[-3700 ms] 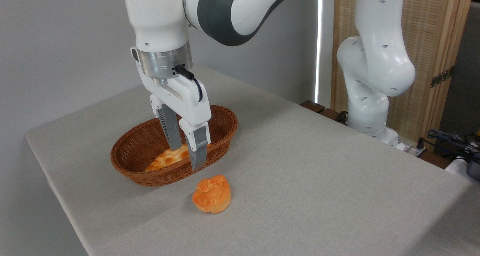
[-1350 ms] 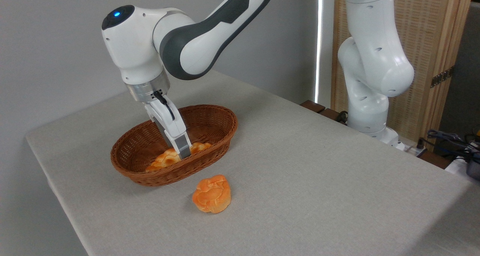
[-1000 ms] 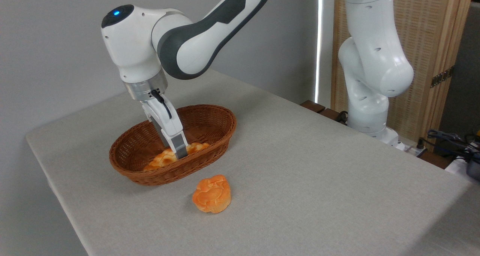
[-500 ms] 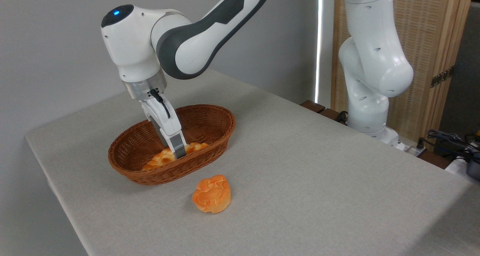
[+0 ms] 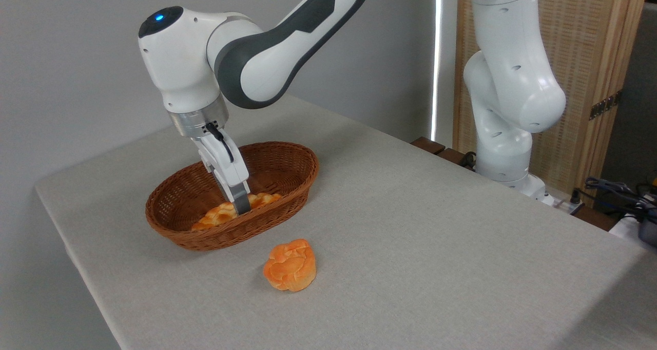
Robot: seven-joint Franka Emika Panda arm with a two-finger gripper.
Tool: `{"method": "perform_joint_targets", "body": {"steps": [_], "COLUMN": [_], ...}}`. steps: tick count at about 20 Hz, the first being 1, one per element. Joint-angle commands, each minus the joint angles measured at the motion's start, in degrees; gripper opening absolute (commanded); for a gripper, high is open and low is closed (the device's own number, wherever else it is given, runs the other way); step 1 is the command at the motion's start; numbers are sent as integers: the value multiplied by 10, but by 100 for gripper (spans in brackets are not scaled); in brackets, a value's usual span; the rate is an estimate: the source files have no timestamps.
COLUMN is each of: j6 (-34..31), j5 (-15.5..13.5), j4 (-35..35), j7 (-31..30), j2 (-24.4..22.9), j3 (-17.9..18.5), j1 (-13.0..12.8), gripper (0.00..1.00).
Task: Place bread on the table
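The bread (image 5: 220, 215), a long braided loaf with golden-brown bumps, lies inside the brown wicker basket (image 5: 287, 186) on the grey-beige table (image 5: 436, 227). My gripper (image 5: 240, 209) reaches down into the basket and is seen almost edge-on. Its fingers (image 5: 241, 202) sit close together at the loaf's middle, gripping it. The near basket wall hides the loaf's lower side and the fingertips.
A small round deep-orange bun (image 5: 290, 266) lies on the cloth just in front of the basket. The arm's white base (image 5: 505, 150) stands at the table's far right edge, with cables (image 5: 616, 191) beyond it. The table's left edge is close to the basket.
Since it hung open above the basket, the gripper has turned and come down onto the loaf. Over the last second gripper, loaf and basket have together slid slightly left.
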Motion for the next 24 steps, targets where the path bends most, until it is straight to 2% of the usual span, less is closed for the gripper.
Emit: {"method": "perform_joint_targets", "body": {"steps": [1,6,15,19,22,24], "j6": [-19,-44,-46,-50,-65,-80], "j5": [2,20,14,13,14,17], "j4": [4,6,8,8,8,8], "j7": [-3,-3,-11,-8,-5,-2], "j2": [-9,-29,-53,-83,-98,-111], "j3": [7,7,4,8,9,9], "j1": [-6,-4,-6,-4,8,31], "gripper": [37,38,40,40,40,40]}}
